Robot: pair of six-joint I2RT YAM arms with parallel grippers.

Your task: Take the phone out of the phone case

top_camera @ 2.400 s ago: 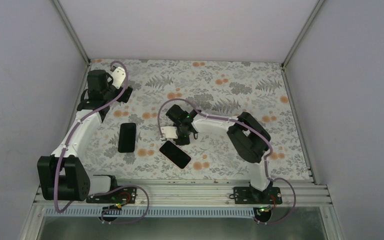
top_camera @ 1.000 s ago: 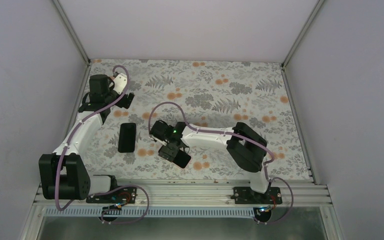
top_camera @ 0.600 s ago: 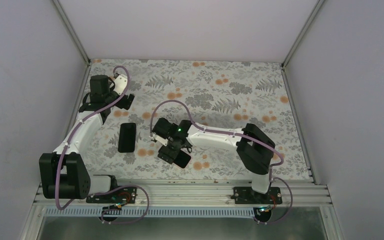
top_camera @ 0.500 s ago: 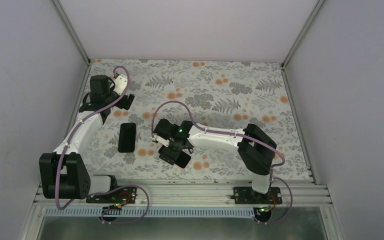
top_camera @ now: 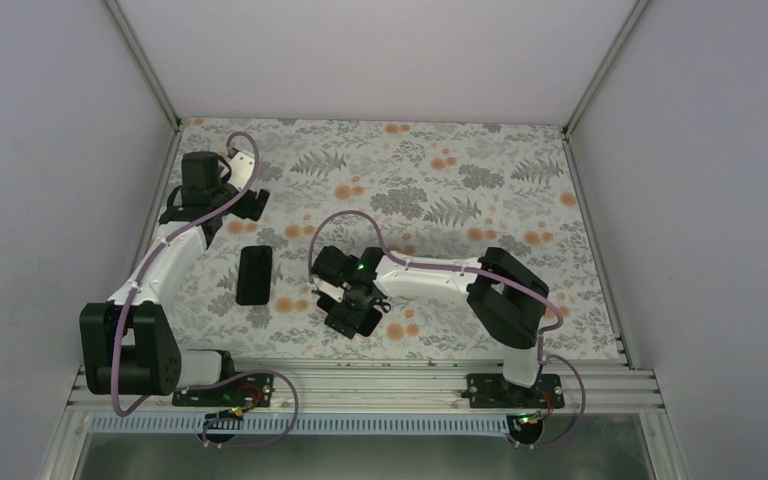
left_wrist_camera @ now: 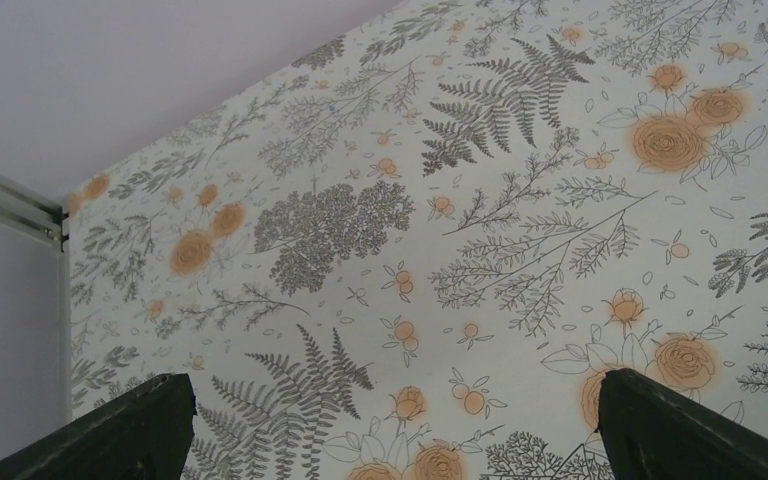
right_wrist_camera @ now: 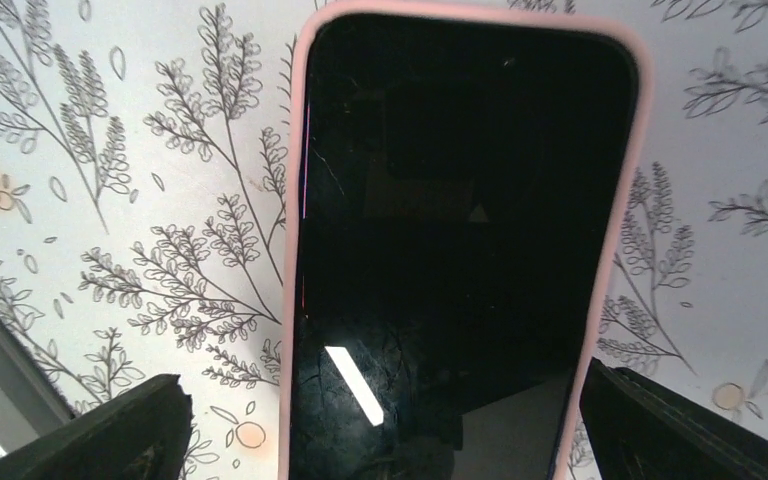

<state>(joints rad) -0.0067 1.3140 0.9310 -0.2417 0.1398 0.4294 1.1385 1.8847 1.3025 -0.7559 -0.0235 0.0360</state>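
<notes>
Two fingers of the right gripper [right_wrist_camera: 405, 425] stand spread wide on either side of the phone [right_wrist_camera: 460, 230]. It lies screen-up in its pink phone case [right_wrist_camera: 294, 200] near the front of the table [top_camera: 440, 190]. The left gripper [left_wrist_camera: 400, 430] hangs with jaws apart at far left. A dark slab [top_camera: 253, 275], possibly another phone, lies beside the left arm.

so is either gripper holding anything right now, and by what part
Nothing is held. The right gripper straddles the cased phone with its jaws open; the left gripper hangs open over the table.
</notes>
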